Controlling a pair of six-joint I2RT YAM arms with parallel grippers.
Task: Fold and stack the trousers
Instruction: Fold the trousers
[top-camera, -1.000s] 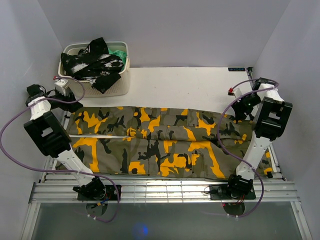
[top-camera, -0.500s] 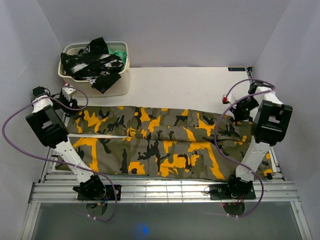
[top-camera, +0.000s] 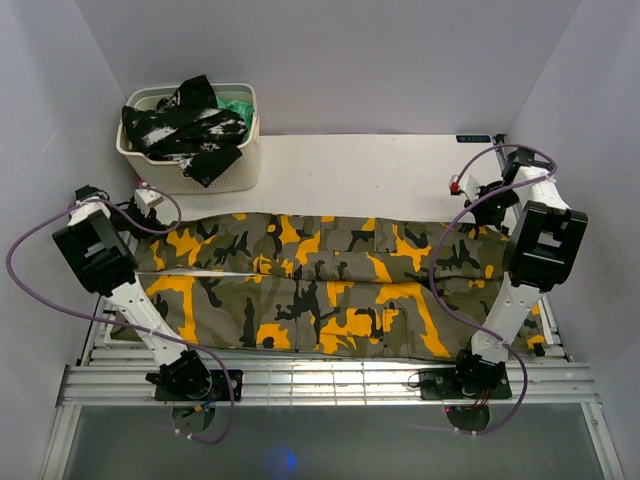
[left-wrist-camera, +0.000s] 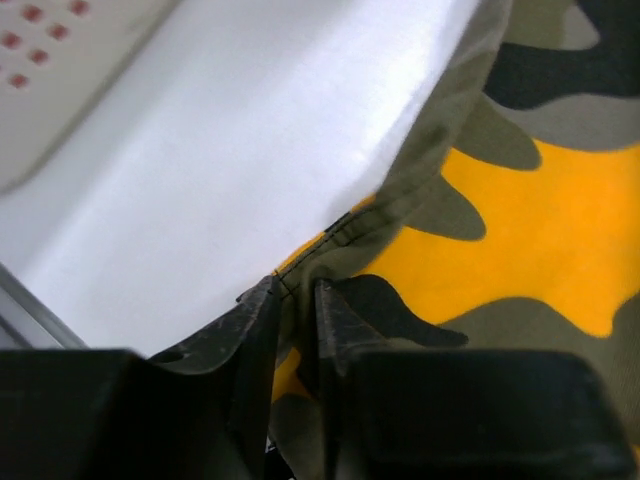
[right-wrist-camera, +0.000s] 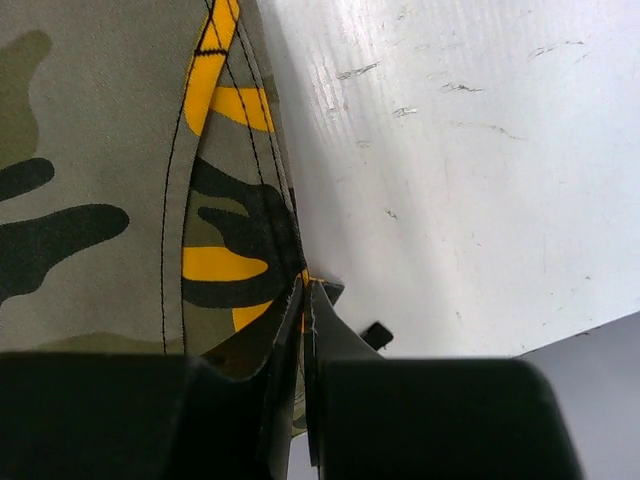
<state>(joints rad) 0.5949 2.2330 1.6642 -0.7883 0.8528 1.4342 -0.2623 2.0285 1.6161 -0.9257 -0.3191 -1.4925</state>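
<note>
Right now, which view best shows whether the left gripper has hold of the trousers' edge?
Left wrist: the left gripper is seen close-up, closing on the hem of the trousers. Top external shows it small at the cloth's corner, the grip unreadable. Right wrist shows only the other end.

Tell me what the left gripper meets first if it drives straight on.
The left gripper is closing on the trousers hem. Straight ahead comes the bare table, probably. The basket sits left of that line.
</note>
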